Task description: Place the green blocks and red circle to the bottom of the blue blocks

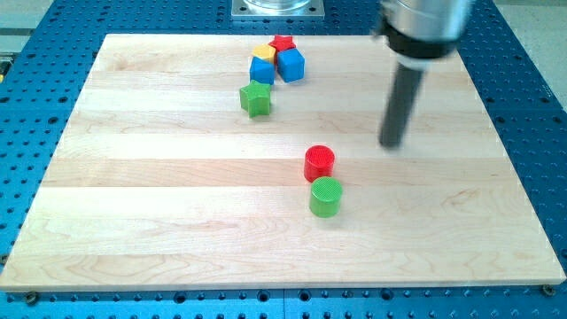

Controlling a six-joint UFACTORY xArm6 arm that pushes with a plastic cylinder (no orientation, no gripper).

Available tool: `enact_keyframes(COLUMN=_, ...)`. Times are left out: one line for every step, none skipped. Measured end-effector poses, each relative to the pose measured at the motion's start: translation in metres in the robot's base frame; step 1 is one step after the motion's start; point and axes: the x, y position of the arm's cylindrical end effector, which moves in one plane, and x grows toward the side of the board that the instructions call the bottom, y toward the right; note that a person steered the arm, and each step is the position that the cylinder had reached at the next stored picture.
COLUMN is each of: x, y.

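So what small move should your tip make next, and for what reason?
Probably slide my tip toward the view's right side of the red cylinder. It stands apart from every block now. The red cylinder and green cylinder lie right of the blue blocks; the green star is already just below them.
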Motion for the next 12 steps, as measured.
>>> enact_keyframes(x=0.081, y=-0.027)
enact_keyframes(x=0.085, y=-0.099)
enact_keyframes(x=0.077, y=-0.12)
enact_keyframes(x=0.034, y=-0.12)
enact_keyframes(x=-0.005, y=-0.12)
enact_keyframes(x=-0.024, y=-0.091)
enact_keyframes(x=-0.038, y=-0.061)
enact_keyframes(x=-0.06, y=-0.105)
enact_keyframes(x=-0.073, y=-0.089)
enact_keyframes(x=-0.085, y=-0.105)
enact_keyframes(x=-0.1, y=-0.135)
enact_keyframes(x=-0.096, y=-0.125)
